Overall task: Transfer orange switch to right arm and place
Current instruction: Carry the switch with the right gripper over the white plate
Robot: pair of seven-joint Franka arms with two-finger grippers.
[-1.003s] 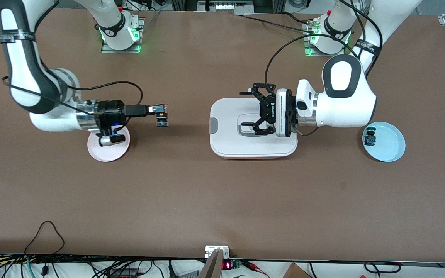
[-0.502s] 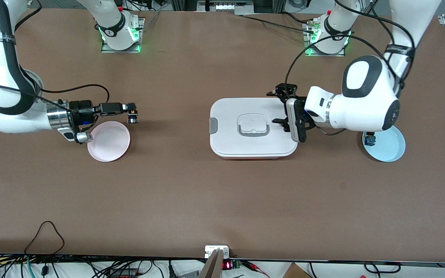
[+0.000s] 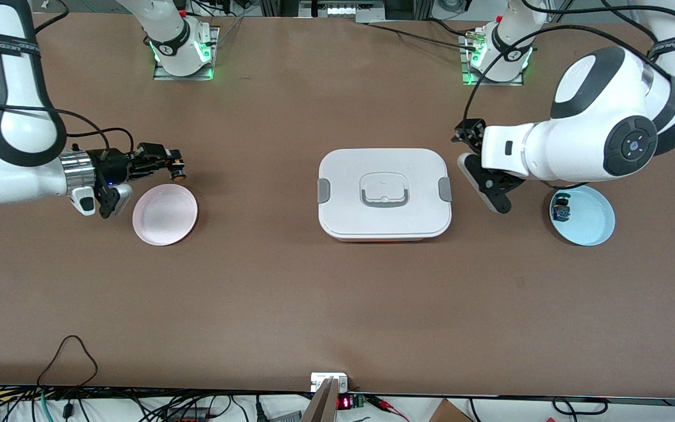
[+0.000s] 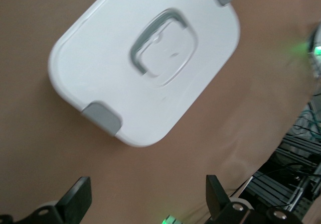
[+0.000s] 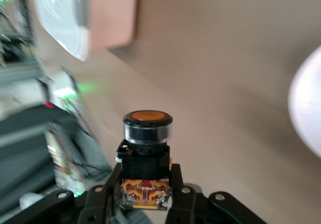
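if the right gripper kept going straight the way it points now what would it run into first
Probably the table top: the right gripper, shut on the orange switch, points slantwise down at the table, short of the white lidded box, passing just above the pink plate. Height is unclear.

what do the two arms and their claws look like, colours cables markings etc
Both arms are glossy white with black joint sections and black cables looped alongside. The right arm has a shiny silver wrist cuff and a slim black claw; a black band with white lettering wraps its upper link. The left arm has a round black joint cap with a blue dot and a linked black claw.

Orange-capped black switch [image 5: 146,153] (pink plate [image 3: 164,214] beside)
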